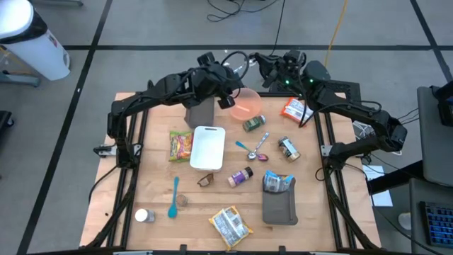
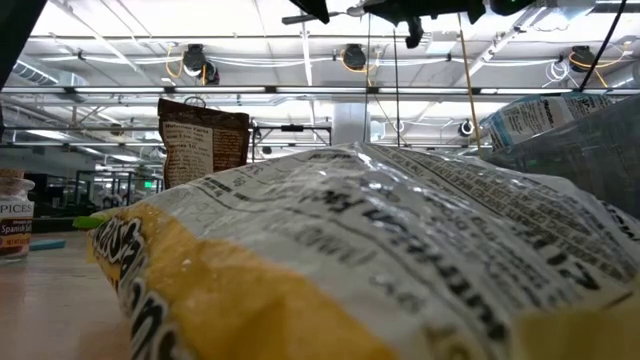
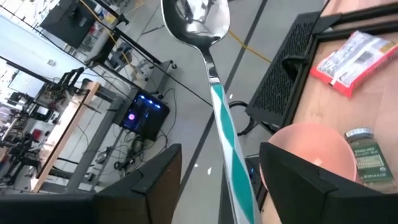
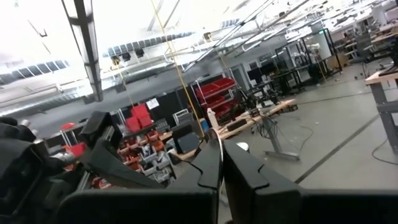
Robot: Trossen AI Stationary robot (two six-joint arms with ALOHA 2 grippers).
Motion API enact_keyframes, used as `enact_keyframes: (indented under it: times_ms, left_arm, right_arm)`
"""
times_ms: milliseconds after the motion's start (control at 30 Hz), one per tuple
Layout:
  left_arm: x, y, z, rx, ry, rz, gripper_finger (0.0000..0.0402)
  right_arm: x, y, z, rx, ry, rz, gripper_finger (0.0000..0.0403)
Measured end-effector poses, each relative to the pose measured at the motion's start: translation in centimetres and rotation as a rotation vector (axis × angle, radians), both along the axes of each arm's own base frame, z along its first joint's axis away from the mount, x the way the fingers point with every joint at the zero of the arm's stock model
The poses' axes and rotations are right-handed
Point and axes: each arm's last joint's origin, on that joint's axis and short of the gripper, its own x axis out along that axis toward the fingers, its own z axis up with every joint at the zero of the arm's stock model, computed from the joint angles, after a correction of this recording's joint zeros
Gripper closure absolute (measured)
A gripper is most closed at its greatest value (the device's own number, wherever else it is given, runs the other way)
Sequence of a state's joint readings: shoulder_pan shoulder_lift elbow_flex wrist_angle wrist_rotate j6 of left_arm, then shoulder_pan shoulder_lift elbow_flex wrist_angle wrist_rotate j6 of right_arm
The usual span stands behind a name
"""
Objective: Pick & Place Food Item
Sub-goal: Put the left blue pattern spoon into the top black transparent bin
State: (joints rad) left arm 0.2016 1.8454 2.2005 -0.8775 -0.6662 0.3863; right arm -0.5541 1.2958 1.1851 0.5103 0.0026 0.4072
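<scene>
My left gripper (image 1: 231, 93) (image 3: 221, 152) is raised over the table's far edge, beside the pink bowl (image 1: 245, 103). It is closing around a spoon (image 3: 211, 81) with a teal-and-white striped handle, whose shiny bowl (image 3: 194, 18) sticks out past the fingers over the floor. My right gripper (image 1: 269, 67) (image 4: 222, 158) hovers just right of it, shut on the spoon's bowl end, pointing slightly up. Food packets lie on the table: a red one (image 1: 294, 108), a green-yellow one (image 1: 180, 145) and a yellow snack bag (image 1: 230, 225). A brown bag (image 1: 199, 112) stands upright by the white tray. My left gripper is still open around the lower part of the spoon's striped handle (image 3: 239, 199), which runs between the two fingers (image 3: 155, 183). The fingers do not grip it yet. The spoon points forward along the fingers, lifted clear of the table, its bowl outermost.
A white tray (image 1: 207, 146) lies at mid table. Around it are spice jars (image 1: 253, 124) (image 1: 288, 149) (image 1: 241, 176), loose spoons (image 1: 256, 145), a blue spatula (image 1: 174, 197) and a grey container (image 1: 279, 209). The snack bag (image 2: 350, 260) blocks most of the low view.
</scene>
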Motion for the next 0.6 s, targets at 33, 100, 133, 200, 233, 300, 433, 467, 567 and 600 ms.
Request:
enact_keyframes:
  times_ms: [33,100,133,200,233,300,433,467,567,600]
  left_arm:
    - [0.03,0.03,0.07,0.001,-0.009,0.001,0.0197]
    - [0.06,0.04,0.16,0.003,-0.020,0.002,0.0220]
    - [0.05,0.04,0.15,0.002,-0.018,0.002,0.0231]
    - [0.05,0.04,0.14,0.002,-0.018,0.001,0.0254]
    - [0.05,0.04,0.14,0.002,-0.018,0.001,0.0264]
    - [0.06,0.03,0.14,0.001,-0.018,-0.001,0.0282]
    - [0.06,0.02,0.13,-0.004,-0.021,-0.004,0.0301]
    - [0.06,0.02,0.14,-0.006,-0.022,-0.006,0.0301]
    - [0.05,0.02,0.14,-0.006,-0.021,-0.006,0.0302]
    - [0.05,0.01,0.13,-0.006,-0.021,-0.006,0.0302]
  right_arm:
    - [-0.01,0.01,0.02,-0.001,-0.001,0.000,0.0402]
    - [-0.01,0.01,0.00,0.000,0.001,0.002,0.0402]
    - [0.00,0.01,-0.01,0.000,0.002,0.002,0.0402]
    - [-0.01,0.01,0.02,-0.001,-0.001,0.002,0.0402]
    - [-0.02,0.02,0.04,-0.002,-0.002,0.002,0.0402]
    - [-0.02,0.02,0.04,0.000,-0.004,0.003,0.0402]
    - [-0.02,0.02,0.06,0.017,-0.017,0.010,0.0402]
    - [-0.02,0.02,0.07,0.015,-0.017,0.010,0.0402]
    - [0.05,0.18,0.13,0.008,-0.020,0.015,0.0402]
    - [0.07,0.23,0.15,0.005,-0.022,0.016,0.0402]
